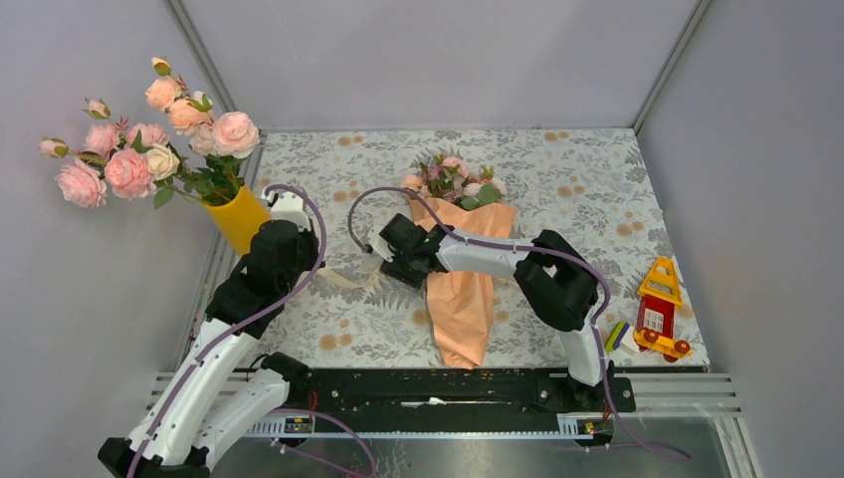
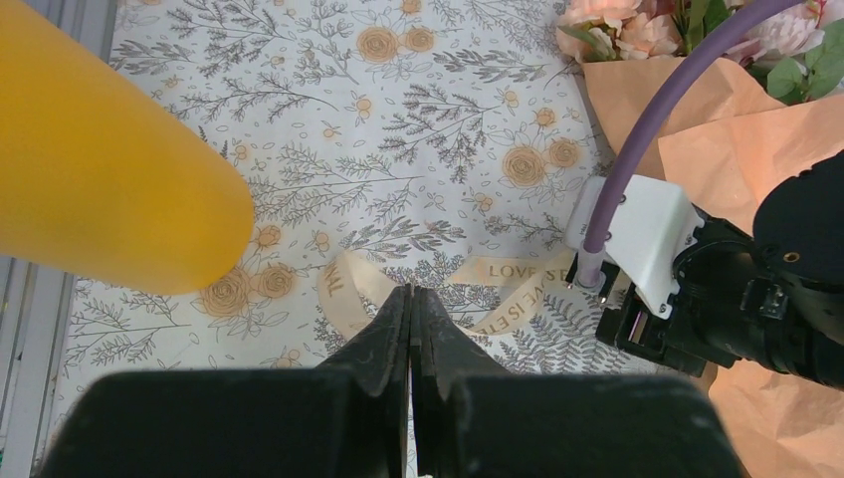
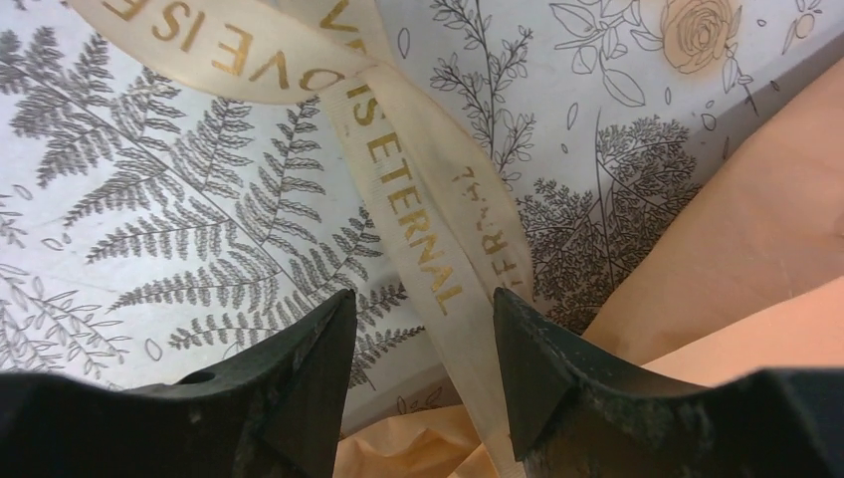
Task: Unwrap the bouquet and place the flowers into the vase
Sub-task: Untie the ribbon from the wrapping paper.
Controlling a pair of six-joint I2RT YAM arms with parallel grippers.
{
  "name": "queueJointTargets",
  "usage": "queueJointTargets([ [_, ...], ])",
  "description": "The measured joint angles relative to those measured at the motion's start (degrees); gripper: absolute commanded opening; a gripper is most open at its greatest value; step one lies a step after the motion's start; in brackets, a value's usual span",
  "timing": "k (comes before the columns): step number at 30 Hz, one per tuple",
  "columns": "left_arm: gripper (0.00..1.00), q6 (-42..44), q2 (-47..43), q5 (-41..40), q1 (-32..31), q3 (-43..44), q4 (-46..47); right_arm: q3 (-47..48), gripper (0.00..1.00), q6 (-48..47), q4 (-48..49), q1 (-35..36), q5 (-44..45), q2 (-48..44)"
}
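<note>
Beside bouquet (image 1: 463, 299), right gripper (image 3: 423, 304) spread astride ribbon (image 3: 398, 179); left gripper (image 2: 410, 291) pinched together; loose ribbon could slip the pinch.

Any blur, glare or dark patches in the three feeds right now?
Top external: even light, soft shadows, no glare. Left wrist: the vase looms close and soft-edged; the tablecloth is sharp. Right wrist: the ribbon lettering is crisp; the fingers are dark.

You see two arms (image 1: 214, 349) (image 1: 557, 284), one bouquet (image 1: 463, 299) in the middle, one vase (image 1: 239, 217) and one rose bunch (image 1: 129, 159) upper left, one ribbon (image 3: 418, 199), one toy (image 1: 660, 309) at right.
</note>
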Motion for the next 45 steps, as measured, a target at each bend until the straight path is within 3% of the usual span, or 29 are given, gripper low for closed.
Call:
queueJointTargets([
  [5,0.0,0.2,-0.9,-0.4,0.2,0.0,0.2,0.0,0.21,-1.7,0.5,0.3,3.7,0.3],
  [11,0.0,0.3,-0.8,-0.4,0.6,0.0,0.2,-0.1,0.0,-2.4,1.7,0.5,5.8,0.3],
  [20,0.0,0.4,-0.8,-0.4,1.6,-0.3,0.7,-4.0,0.0,0.5,3.1,0.6,5.6,-3.5],
  [27,0.0,0.3,-0.8,-0.5,2.1,-0.4,0.7,-10.6,0.0,6.1,5.1,0.7,0.4,-18.2],
  [34,0.0,0.5,-0.7,-1.9,2.2,-0.3,0.1,-17.3,0.0,10.2,5.4,-0.7,1.6,-32.4],
  [45,0.0,1.2,3.4,-6.2,4.7,0.5,0.1,-21.3,0.0,21.4,0.4,-26.2,6.0,-37.8],
])
